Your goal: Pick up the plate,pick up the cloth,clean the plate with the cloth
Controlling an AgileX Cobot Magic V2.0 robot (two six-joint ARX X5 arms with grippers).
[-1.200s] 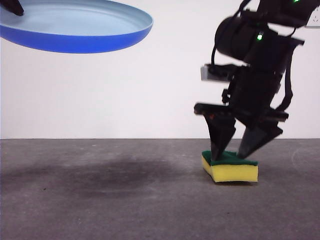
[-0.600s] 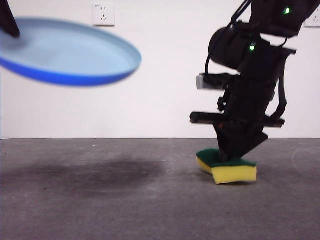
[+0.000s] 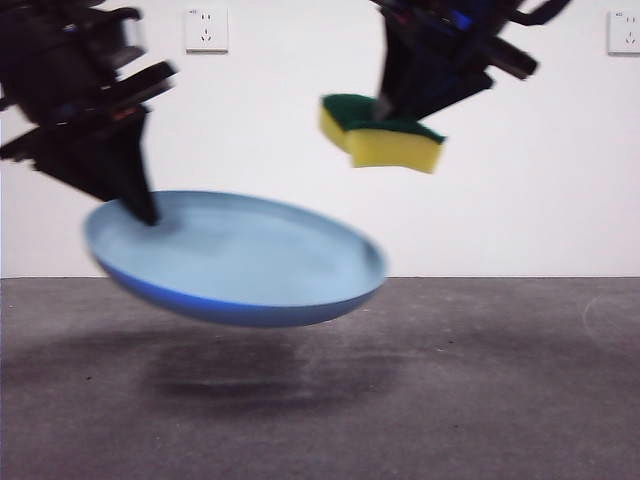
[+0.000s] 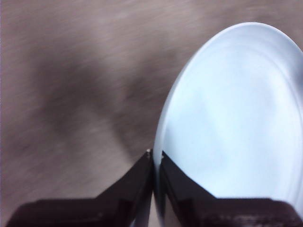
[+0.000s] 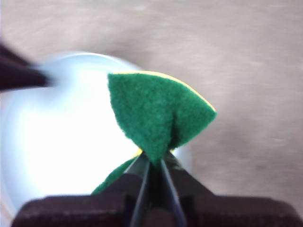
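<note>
In the front view, the left gripper [image 3: 150, 212] comes down from the upper left of the frame, dark and blurred, its jaws pinching the left rim of the light-blue plate [image 3: 240, 262]. The plate hangs in the air at the left centre of the frame, clear of the grey tabletop [image 3: 480, 400], tilted so its open face turns up toward the camera, with a soft shadow [image 3: 270, 372] on the tabletop beneath it. The left wrist view shows the two jaws pressed onto the plate's [image 4: 236, 127] edge, one on each face of the rim, at the left gripper [image 4: 155, 158]. At the upper right of the front view, the right gripper [image 3: 385, 108] holds the yellow sponge [image 3: 385, 135] with its dark green scouring layer uppermost, up in the air above and to the right of the plate and apart from it. In the right wrist view the right gripper [image 5: 152, 163] has its jaws squeezed tight on the sponge [image 5: 156, 111], buckling the green layer, with the plate [image 5: 61, 137] below it. Two wall sockets [image 3: 206, 29] sit on the white wall behind.
</note>
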